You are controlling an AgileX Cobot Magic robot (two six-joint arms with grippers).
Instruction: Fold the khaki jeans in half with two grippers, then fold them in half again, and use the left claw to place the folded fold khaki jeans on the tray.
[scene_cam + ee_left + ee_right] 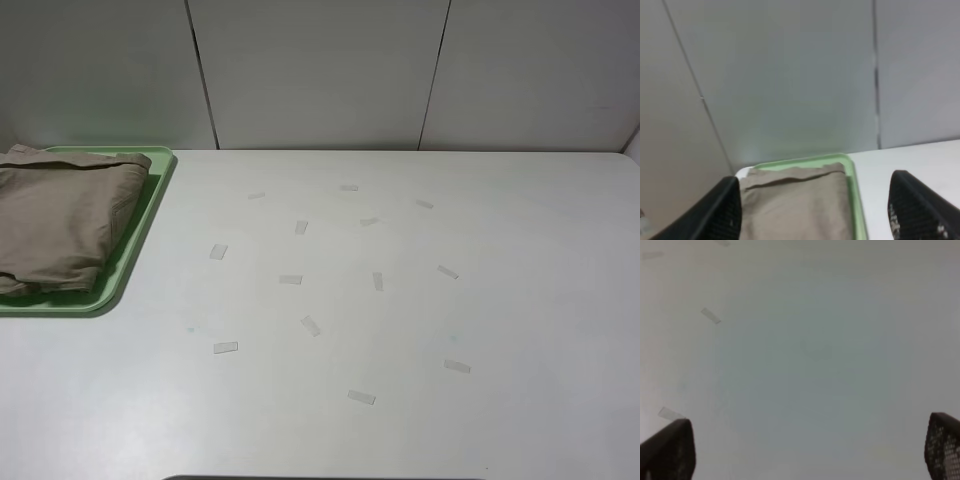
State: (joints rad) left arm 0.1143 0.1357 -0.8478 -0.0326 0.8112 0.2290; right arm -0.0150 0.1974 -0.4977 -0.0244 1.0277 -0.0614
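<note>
Jeans (55, 220): folded, lying on the tray (140, 235) at the far left corner of the surface (400, 330). Left hand (815, 210): back from the tray, jaws wide apart, holding nothing; right hand (810, 450): over bare surface, fully open, empty. Step judged: placement done, so the next move calls only for clearing both arms away.

Black end effector fingertips (920, 210) with dotted, mesh-textured pads.
</note>
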